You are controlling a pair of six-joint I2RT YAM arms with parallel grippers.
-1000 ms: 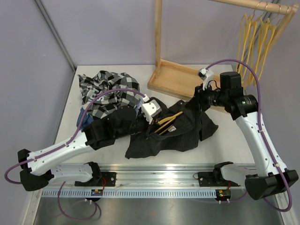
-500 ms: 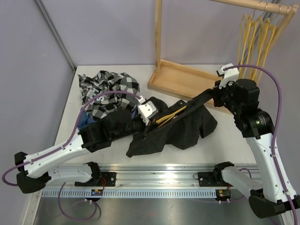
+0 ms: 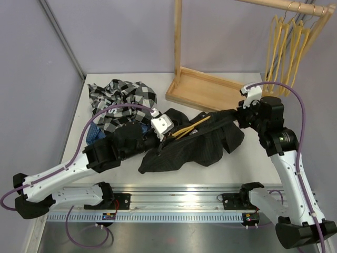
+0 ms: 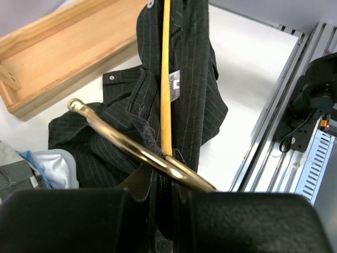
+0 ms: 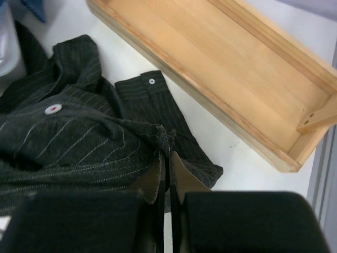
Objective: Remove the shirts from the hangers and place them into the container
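Pinstriped black shirt (image 3: 195, 150) sprawls across the middle of the white table (image 3: 247, 171), its upper edge drawn into a taut ridge between the two grippers. Beyond it, toward the far right, sits the wooden rack base (image 3: 202, 89). At the far left a black-and-white check shirt (image 3: 118, 103) lies heaped. Spare hangers (image 3: 287, 42) hang from the rail (image 3: 295, 6) at the far right. The left gripper (image 4: 163, 184) is clamped on a yellow hanger (image 4: 166, 79) where its brass hook (image 4: 131, 145) meets the bar, with cloth caught in the grip. The right gripper (image 5: 168, 168) is pinched tight on a fold of the same shirt.
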